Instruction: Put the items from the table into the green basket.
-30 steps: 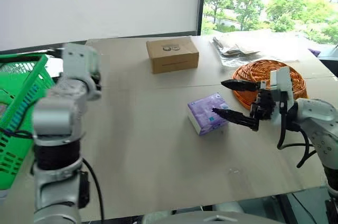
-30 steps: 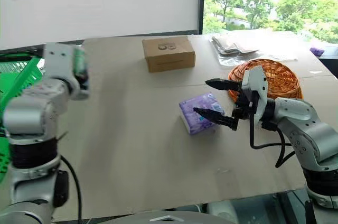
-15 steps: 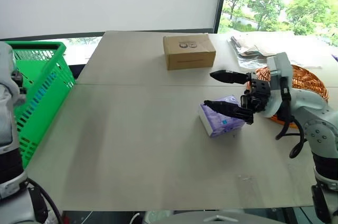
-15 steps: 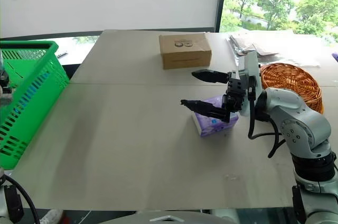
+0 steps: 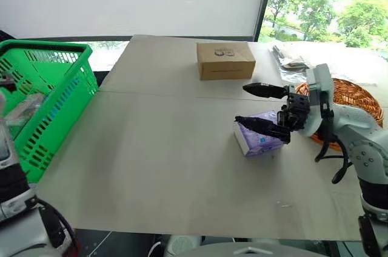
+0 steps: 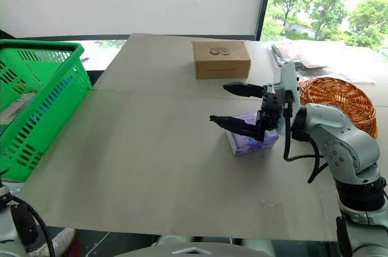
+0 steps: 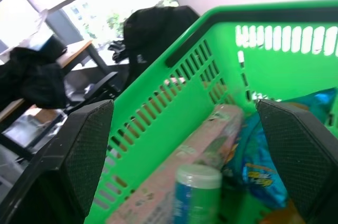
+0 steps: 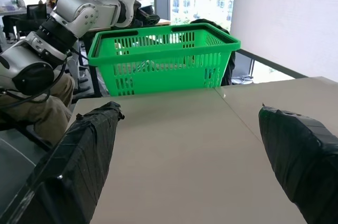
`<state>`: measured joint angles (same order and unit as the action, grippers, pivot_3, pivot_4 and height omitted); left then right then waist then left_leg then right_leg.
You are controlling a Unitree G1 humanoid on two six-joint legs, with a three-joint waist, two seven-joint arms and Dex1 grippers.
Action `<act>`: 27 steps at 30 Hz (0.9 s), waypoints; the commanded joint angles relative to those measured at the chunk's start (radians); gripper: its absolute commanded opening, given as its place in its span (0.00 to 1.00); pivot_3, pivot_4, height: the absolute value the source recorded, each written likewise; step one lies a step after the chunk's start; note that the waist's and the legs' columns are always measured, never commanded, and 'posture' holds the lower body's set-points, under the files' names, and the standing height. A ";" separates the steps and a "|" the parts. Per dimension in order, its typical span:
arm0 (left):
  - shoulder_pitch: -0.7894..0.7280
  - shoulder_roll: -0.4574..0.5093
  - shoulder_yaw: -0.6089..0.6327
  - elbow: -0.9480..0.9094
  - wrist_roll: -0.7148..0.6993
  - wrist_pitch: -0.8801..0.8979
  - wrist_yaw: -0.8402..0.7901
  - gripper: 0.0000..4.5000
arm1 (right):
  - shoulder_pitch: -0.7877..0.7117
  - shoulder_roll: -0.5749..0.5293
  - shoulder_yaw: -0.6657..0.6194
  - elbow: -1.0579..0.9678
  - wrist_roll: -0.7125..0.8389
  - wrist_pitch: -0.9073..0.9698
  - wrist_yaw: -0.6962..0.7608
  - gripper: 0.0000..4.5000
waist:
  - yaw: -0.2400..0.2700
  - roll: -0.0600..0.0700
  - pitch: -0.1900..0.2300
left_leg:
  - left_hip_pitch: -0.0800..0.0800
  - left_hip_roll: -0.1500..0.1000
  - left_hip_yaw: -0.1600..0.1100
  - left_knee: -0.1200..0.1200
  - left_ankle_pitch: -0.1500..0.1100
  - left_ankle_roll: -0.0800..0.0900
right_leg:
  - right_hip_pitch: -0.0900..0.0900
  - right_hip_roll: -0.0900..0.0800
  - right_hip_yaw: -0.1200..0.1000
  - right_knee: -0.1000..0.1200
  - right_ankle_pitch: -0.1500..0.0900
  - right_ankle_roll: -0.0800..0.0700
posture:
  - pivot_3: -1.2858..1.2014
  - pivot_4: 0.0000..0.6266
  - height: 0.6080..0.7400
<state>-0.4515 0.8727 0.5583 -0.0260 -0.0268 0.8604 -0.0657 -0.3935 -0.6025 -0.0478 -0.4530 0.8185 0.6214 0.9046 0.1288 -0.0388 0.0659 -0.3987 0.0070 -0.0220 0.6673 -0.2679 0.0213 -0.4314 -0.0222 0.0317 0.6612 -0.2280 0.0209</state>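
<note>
Left eye view: cardboard box [image 5: 225, 60] beyond tissue pack [image 5: 260, 139].

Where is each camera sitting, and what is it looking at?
Head eyes: up on the robot's head, looking down over the table; the right claw shows open by the purple tissue pack.
Left wrist: on the left arm, looking into the green basket at a blue-green container, between its own open fingers.
Right wrist: on the right arm, looking across the table between its fingers.
Shared: every view shows the green basket.
</note>
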 commanded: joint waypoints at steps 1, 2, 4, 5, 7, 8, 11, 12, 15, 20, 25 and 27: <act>-0.038 -0.053 -0.079 -0.132 -0.136 -0.116 -0.179 0.99 | 0.031 -0.052 0.008 0.008 -0.105 -0.061 0.014 1.00 | 0.008 -0.001 -0.002 | 0.000 0.000 -0.001 0.001 0.000 0.000 | 0.001 -0.001 -0.002 -0.001 0.000 0.000 | 0.59 0.03 1.00; -0.017 -0.063 -0.109 -0.180 -0.180 -0.123 -0.250 0.99 | 0.050 -0.075 0.027 0.017 -0.158 -0.095 0.033 1.00 | 0.009 0.000 -0.003 | 0.000 0.000 -0.001 0.001 0.000 0.000 | 0.002 -0.002 -0.003 -0.001 0.000 0.000 | 0.59 0.03 1.00; 0.072 -0.047 -0.183 -0.294 -0.263 -0.127 -0.416 0.99 | 0.092 -0.128 0.073 0.042 -0.265 -0.171 0.075 1.00 | 0.005 0.000 -0.003 | 0.000 -0.001 0.000 0.001 0.000 0.000 | 0.002 -0.003 -0.002 -0.001 -0.001 -0.002 | 0.59 0.03 1.00; 0.134 -0.027 -0.214 -0.359 -0.314 -0.106 -0.502 0.99 | 0.116 -0.162 0.100 0.061 -0.329 -0.219 0.099 1.00 | -0.003 0.002 -0.005 | -0.001 -0.001 0.000 0.001 0.000 0.000 | 0.002 -0.003 -0.002 -0.001 -0.002 -0.004 | 0.59 0.03 1.00; 0.227 0.015 -0.237 -0.442 -0.376 -0.076 -0.605 0.99 | 0.142 -0.204 0.133 0.094 -0.412 -0.295 0.127 1.00 | -0.014 0.006 -0.007 | 0.001 -0.001 0.006 0.000 -0.001 0.002 | 0.001 -0.006 -0.002 -0.001 -0.002 -0.004 | 0.59 0.03 1.00; 0.312 0.048 -0.237 -0.507 -0.408 -0.090 -0.686 0.99 | 0.153 -0.231 0.153 0.124 -0.466 -0.343 0.141 1.00 | -0.027 0.006 -0.006 | 0.001 0.000 0.009 0.000 -0.002 0.004 | 0.000 -0.006 -0.002 -0.001 -0.002 -0.004 | 0.58 0.03 1.00; 0.441 0.088 -0.212 -0.612 -0.485 -0.101 -0.802 0.99 | 0.139 -0.267 0.209 0.237 -0.637 -0.483 0.125 1.00 | -0.049 0.008 -0.005 | 0.002 0.002 0.013 0.000 -0.002 0.004 | -0.001 -0.003 -0.002 -0.001 -0.003 -0.004 | 0.58 0.03 1.00; 0.444 0.087 -0.207 -0.616 -0.492 -0.106 -0.800 0.99 | 0.128 -0.261 0.217 0.266 -0.669 -0.515 0.111 1.00 | -0.050 0.009 -0.005 | 0.002 0.002 0.013 0.000 -0.002 0.004 | -0.001 -0.003 -0.003 -0.001 -0.003 -0.004 | 0.58 0.03 1.00; 0.453 0.090 -0.201 -0.630 -0.506 -0.117 -0.814 0.99 | 0.112 -0.252 0.239 0.322 -0.733 -0.586 0.108 1.00 | -0.051 0.014 -0.002 | 0.006 0.003 0.013 0.003 -0.001 0.004 | 0.004 0.003 -0.005 0.000 -0.003 -0.005 | 0.58 0.03 1.00; 0.463 0.099 -0.204 -0.655 -0.532 -0.110 -0.826 0.99 | 0.056 -0.208 0.277 0.419 -0.843 -0.659 0.063 1.00 | -0.063 0.017 -0.001 | 0.023 0.004 0.017 0.003 -0.001 0.005 | 0.020 0.010 -0.006 -0.001 -0.006 0.000 | 0.58 0.03 1.00; 0.467 0.108 -0.213 -0.655 -0.520 -0.110 -0.816 1.00 | 0.037 -0.187 0.286 0.461 -0.887 -0.708 0.064 0.80 | -0.064 0.017 -0.001 | 0.023 0.003 0.015 0.003 -0.001 0.005 | 0.019 0.010 -0.004 -0.001 -0.006 -0.001 | 0.59 0.03 1.00; 0.461 0.108 -0.216 -0.659 -0.524 -0.105 -0.809 1.00 | 0.031 -0.174 0.281 0.467 -0.883 -0.718 0.064 0.59 | -0.063 0.017 -0.001 | 0.022 0.004 0.015 0.002 -0.001 0.005 | 0.019 0.010 -0.003 -0.001 -0.004 -0.004 | 0.59 0.03 1.00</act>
<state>0.0160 0.9683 0.3360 -0.6591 -0.5499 0.7593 -0.8865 -0.3372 -0.7839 0.2450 0.0205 -0.0665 -0.0722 0.9742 0.0654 -0.0215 0.0652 -0.3771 0.0105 -0.0075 0.6698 -0.2689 0.0262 -0.4127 -0.0119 0.0281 0.6603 -0.2316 0.0171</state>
